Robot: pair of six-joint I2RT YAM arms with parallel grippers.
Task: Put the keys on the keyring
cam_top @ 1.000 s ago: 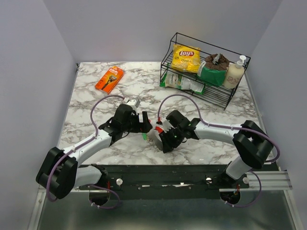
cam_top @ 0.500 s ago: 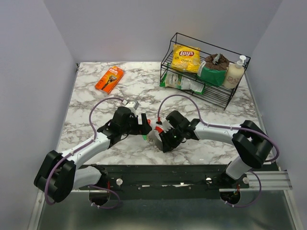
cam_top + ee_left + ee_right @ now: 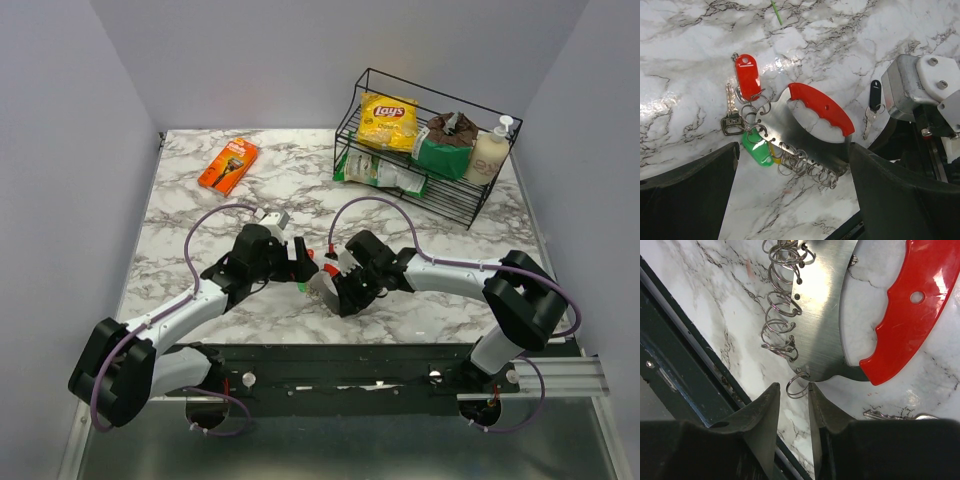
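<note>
Closing of right claw (image 3: 793,390): the fingers are drawn to a narrow gap with a small split ring (image 3: 798,385) at their tips. Whether that ring is actually pinched cannot be told.
State of left claw (image 3: 792,148): released, with its fingers spread wide to either side of the keyring (image 3: 782,127). Nothing is touched.
Keyring position: it is laid flat on the tabletop (image 3: 685,45) between the left fingers. A row of split rings is hung along its grey edge, and the red curved side (image 3: 820,107) is turned away from them.
Keys near the ring: a red-tagged key (image 3: 745,72), a plain metal key (image 3: 731,120), a green tag (image 3: 755,145) and a yellow tag (image 3: 774,156) are clustered at one end of the keyring.
Key apart: a black-headed key (image 3: 874,97) is seen lying loose beside the right claw's body, apparently unattached.
Step in hand: judged to be mid-task. The end split ring is being addressed so that the loose key can be threaded.
Next move: a firm pinch on that ring is called for, the keyring must be steadied by the left claw, and the black-headed key must be fetched.
Arm pose: the left arm (image 3: 190,305) and right arm (image 3: 450,268) are both reached inward with wrists tipped down. The claws almost meet over the keyring.
</note>
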